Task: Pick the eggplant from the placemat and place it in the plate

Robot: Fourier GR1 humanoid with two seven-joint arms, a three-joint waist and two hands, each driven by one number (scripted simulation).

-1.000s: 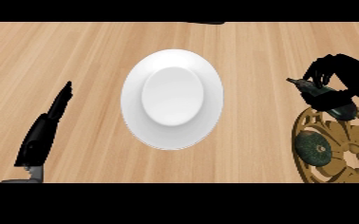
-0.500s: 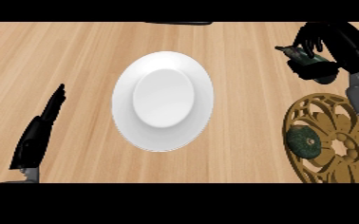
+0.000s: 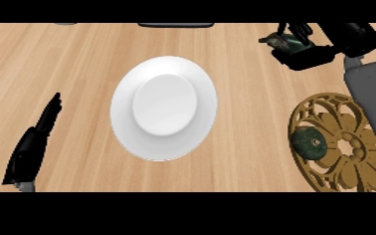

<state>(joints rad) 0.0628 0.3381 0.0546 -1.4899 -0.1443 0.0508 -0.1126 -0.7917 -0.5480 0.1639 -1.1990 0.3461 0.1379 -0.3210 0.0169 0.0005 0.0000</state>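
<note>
Step 1 of 2 done, placing left: eggplant point(image 3: 282, 41) pinched in curled right hand point(image 3: 314, 56), upper right, off placemat point(image 3: 345, 122), well apart from white plate point(image 3: 123, 122). Left hand point(image 3: 33, 147) straight-fingered, resting lower left.

head view; from above; faces steeply down on counter point(image 3: 73, 59); near; plate point(image 3: 163, 108) mid-frame

Counter point(image 3: 73, 59): light wood, visible grain, matt. Plate point(image 3: 165, 104): white, smooth, glossy. Placemat point(image 3: 345, 129), lower right: brass-coloured openwork.
</note>
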